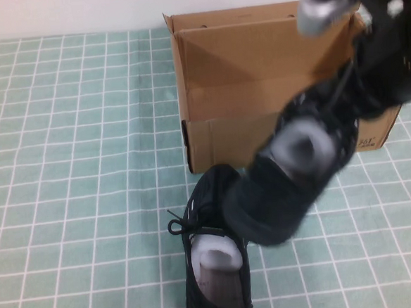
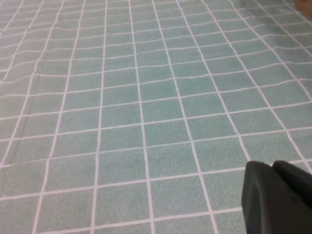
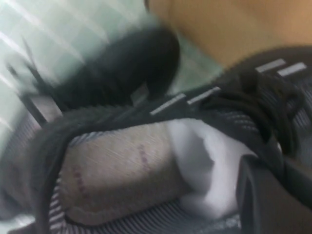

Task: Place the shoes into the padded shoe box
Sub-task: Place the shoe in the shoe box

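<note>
My right gripper (image 1: 355,80) is shut on one black knit shoe (image 1: 295,169) and holds it in the air, tilted, in front of the padded shoe box (image 1: 256,73). The right wrist view shows that shoe (image 3: 122,165) close up, with its grey insole and white stuffing, and my right gripper (image 3: 273,190) by the laces. The other shoe (image 1: 217,266) lies on the cloth near the front edge and appears again as the other shoe (image 3: 122,73). The brown box (image 3: 234,24) stands open. My left gripper (image 2: 270,170) is shut and empty over bare cloth.
A green checked tablecloth (image 1: 72,170) covers the table. The box's raised flaps (image 1: 183,36) stand at the back, and the lifted shoe hides part of its front wall.
</note>
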Action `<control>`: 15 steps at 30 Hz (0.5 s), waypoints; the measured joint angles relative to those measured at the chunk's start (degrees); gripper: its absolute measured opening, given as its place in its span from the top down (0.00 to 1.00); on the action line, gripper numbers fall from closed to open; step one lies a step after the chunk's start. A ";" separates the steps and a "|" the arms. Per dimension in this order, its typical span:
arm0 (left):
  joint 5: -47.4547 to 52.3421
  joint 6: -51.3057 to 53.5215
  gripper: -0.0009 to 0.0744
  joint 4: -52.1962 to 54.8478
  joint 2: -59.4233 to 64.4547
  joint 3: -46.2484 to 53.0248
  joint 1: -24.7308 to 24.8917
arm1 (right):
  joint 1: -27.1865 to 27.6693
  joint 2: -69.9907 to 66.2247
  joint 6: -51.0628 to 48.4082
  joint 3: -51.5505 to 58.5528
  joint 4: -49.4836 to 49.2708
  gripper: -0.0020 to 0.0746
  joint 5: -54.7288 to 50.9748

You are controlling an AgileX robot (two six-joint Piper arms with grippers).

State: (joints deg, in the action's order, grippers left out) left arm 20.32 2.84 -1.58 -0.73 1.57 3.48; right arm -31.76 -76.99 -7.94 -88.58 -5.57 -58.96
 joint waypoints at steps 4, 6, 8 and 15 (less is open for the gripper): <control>0.00 0.00 0.99 0.00 0.00 0.00 0.00 | 0.00 0.00 4.37 -2.83 -2.70 0.99 6.20; 0.00 0.00 0.99 0.00 0.00 0.00 0.00 | 0.23 0.00 7.43 -3.27 -2.00 0.99 10.52; 0.00 0.00 0.99 0.00 0.00 0.00 0.00 | 0.84 -0.11 11.16 -3.27 -1.28 0.99 15.28; 0.00 0.00 0.99 0.00 0.00 0.00 0.00 | 4.51 -2.36 17.99 -3.27 -1.09 0.99 29.20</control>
State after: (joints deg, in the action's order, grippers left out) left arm 20.32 2.84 -1.58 -0.73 1.57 3.48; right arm -27.25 -79.35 10.05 -91.85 -6.66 -29.77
